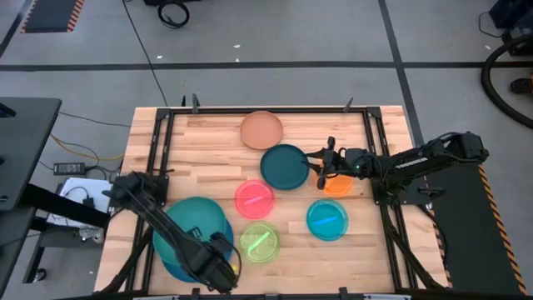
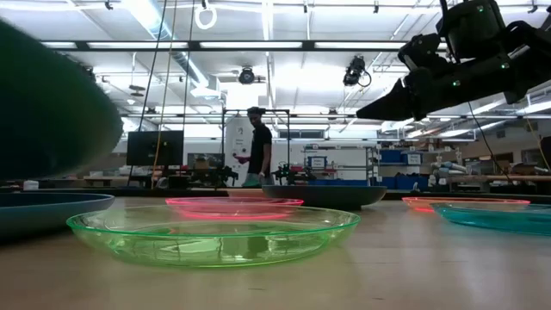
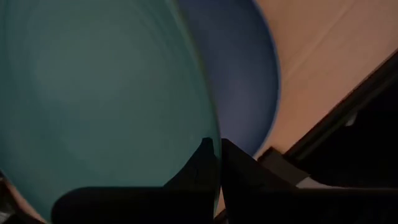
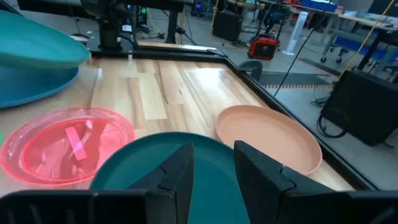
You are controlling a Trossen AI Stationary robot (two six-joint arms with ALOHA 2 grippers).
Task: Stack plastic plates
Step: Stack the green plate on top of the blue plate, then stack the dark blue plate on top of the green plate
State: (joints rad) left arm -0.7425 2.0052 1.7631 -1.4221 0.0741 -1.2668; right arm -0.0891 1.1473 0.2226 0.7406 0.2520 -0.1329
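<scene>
Green plate [image 2: 213, 232] foremost (flat); left gripper [image 1: 223, 268] pinches teal plate [image 1: 193, 227] tilted

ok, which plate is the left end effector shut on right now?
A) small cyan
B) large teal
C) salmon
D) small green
B: the left end effector is pinched on the rim of the large teal plate, held tilted over the blue plate; the salmon plate lies free on the table.

teal plate [image 1: 196, 218], blue plate [image 1: 171, 265], salmon plate [image 1: 261, 130]
</scene>
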